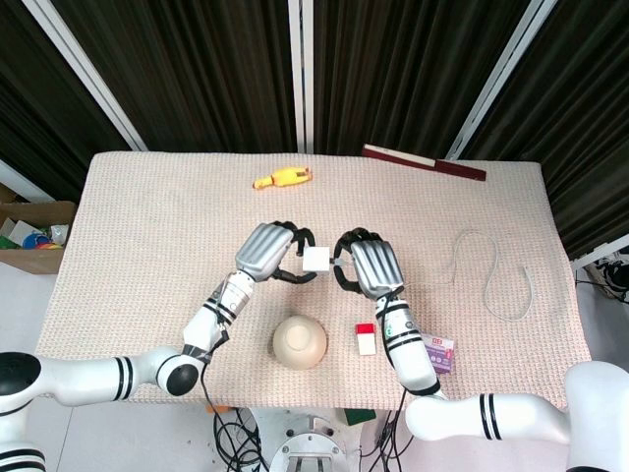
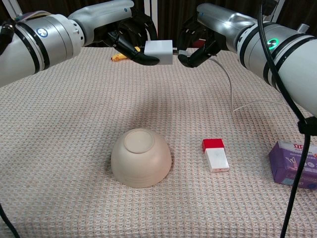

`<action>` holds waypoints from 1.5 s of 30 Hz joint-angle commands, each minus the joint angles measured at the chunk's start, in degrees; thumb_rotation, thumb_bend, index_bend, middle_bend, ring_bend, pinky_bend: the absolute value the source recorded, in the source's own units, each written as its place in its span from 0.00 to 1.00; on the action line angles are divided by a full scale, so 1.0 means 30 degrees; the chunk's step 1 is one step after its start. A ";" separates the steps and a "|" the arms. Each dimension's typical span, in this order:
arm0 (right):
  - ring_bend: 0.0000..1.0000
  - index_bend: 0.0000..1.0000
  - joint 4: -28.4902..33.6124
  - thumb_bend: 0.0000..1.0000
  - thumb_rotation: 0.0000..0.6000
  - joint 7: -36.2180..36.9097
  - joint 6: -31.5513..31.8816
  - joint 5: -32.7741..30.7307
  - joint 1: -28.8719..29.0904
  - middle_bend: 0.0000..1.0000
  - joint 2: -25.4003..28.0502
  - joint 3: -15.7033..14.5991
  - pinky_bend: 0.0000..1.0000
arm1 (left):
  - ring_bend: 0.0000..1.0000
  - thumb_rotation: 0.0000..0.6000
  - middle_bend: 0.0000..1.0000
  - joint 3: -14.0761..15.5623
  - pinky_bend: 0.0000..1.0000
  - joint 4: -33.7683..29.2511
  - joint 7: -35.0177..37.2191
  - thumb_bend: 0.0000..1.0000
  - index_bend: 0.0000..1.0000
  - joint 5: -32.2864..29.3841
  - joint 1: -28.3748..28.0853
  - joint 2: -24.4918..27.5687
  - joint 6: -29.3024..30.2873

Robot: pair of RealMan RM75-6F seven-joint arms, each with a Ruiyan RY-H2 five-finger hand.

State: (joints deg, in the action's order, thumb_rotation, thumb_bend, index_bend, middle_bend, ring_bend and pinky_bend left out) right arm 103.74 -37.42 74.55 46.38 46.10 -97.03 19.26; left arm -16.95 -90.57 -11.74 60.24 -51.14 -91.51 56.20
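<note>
While it hangs above the middle of the table [image 1: 147, 216], the white charger block [image 2: 159, 51] sits in the curled dark fingers of the left hand [image 2: 130, 40], which grips it from the left side. At the block's right face, the right hand [image 2: 197, 43] pinches the plug of the white cable [image 2: 231, 84], its fingertips closed on the plug a little way out of the block. From there the cable trails back over the cloth to the far right of the table. Below the two hands, an upturned beige bowl [image 2: 141, 157] rests on the woven cloth, with a red-and-white box [image 2: 215, 154] just to its right and a purple packet [image 2: 293, 163] near the right edge. Farther back lie a yellow toy [image 1: 282, 178] and a dark red strip [image 1: 424, 162].
</note>
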 commanded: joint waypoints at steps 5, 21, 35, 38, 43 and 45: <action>0.21 0.69 0.0219 0.44 1.00 -0.0059 0.0119 -0.0027 -0.0288 0.37 0.0623 -0.0231 0.32 | 0.36 0.76 0.54 0.0101 0.40 0.0500 0.0790 0.35 0.59 0.0100 0.0295 0.0322 -0.0130; 0.21 0.67 -0.2327 0.44 1.00 0.0981 -0.1788 -0.2118 -0.0148 0.36 0.0757 -0.0012 0.32 | 0.34 0.76 0.52 0.1669 0.35 0.7415 0.0440 0.37 0.58 -0.0356 0.0587 -0.2007 -0.1345; 0.11 0.16 -0.5082 0.43 1.00 0.1148 -0.3231 -0.3680 0.1029 0.20 -0.0716 0.0650 0.25 | 0.16 0.98 0.25 0.2017 0.22 0.6362 -0.0598 0.27 0.27 0.0578 0.1188 -0.0679 -0.0747; 0.08 0.08 -0.4621 0.43 1.00 0.1436 -0.3116 -0.3427 0.0872 0.16 -0.0130 0.0829 0.23 | 0.16 0.99 0.25 0.2197 0.22 0.5350 -0.0705 0.26 0.27 0.0929 0.1861 0.0259 0.0146; 0.06 0.03 -0.2493 0.43 1.00 0.2148 -0.2279 -0.2103 -0.0232 0.14 0.2227 0.0793 0.20 | 0.16 0.99 0.25 0.2608 0.22 0.3545 -0.0627 0.24 0.27 0.1221 0.3460 0.2602 0.1670; 0.06 0.03 -0.1495 0.43 1.00 0.2738 -0.2078 -0.1327 -0.0972 0.14 0.3488 0.0566 0.20 | 0.16 1.00 0.25 0.2768 0.22 0.2996 -0.0687 0.23 0.27 0.1219 0.4132 0.3501 0.2323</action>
State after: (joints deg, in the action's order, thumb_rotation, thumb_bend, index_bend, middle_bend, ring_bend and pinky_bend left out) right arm 95.58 -31.36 67.03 39.51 45.89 -90.74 21.48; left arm -9.48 -79.19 -13.64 63.48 -41.30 -84.04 60.66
